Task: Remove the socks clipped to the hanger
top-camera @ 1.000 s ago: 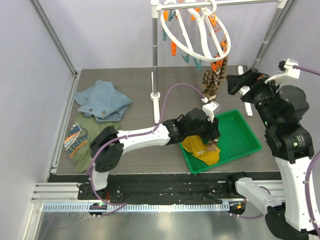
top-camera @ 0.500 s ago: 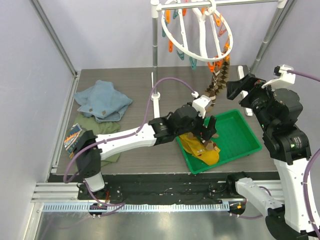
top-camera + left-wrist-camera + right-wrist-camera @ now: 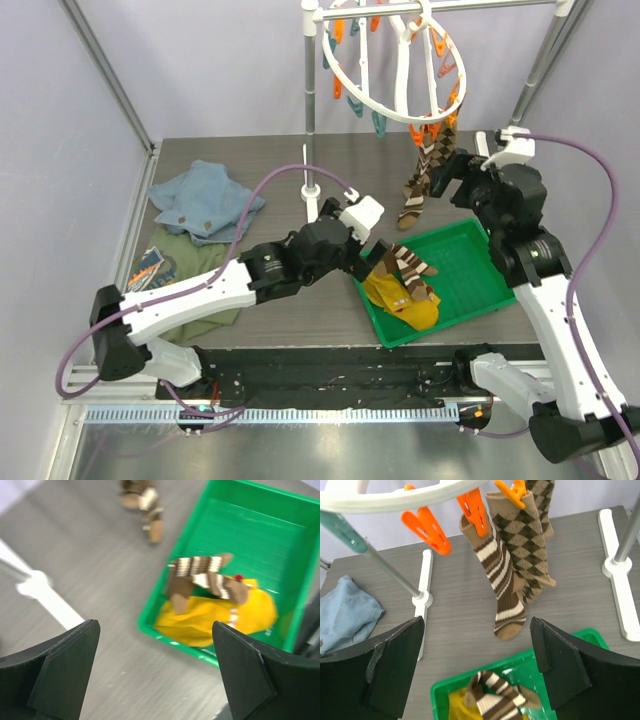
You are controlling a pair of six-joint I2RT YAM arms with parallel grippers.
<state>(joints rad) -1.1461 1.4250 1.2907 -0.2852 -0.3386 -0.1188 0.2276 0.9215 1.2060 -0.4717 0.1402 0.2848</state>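
The job looks partway through from where I stand. In the green tray (image 3: 466, 276) at the near right of the table lie a mustard-yellow sock (image 3: 215, 617) and, across it, a loose striped sock (image 3: 205, 575), both free of any clip. Whether more than one yellow sock is bundled there I can't tell.

The hanger (image 3: 395, 501) hangs from the grey rail stand (image 3: 310, 110) above the far right of the table, and it isn't bare yet. The right wrist view shows a hung striped sock (image 3: 501, 580) pinched by an orange clip (image 3: 476, 510). A diamond-patterned sock (image 3: 520, 550) hangs just beside it under another orange clip, and what looks like a second diamond sock (image 3: 542, 505) is behind. So I'd reckon two, likely three, are left to pull.

The left gripper (image 3: 154, 630) sits over the tray's left edge, its fingers spread wide with nothing between them. The right gripper (image 3: 476, 622) faces the hanging socks from the right, equally wide apart and empty.

As for writing, the olive-green cloth (image 3: 175, 255) at the near left, next to the blue cloth (image 3: 205, 200), carries a blue-and-orange printed patch, too small to read. The socks, tray and clips show no lettering I can make out.
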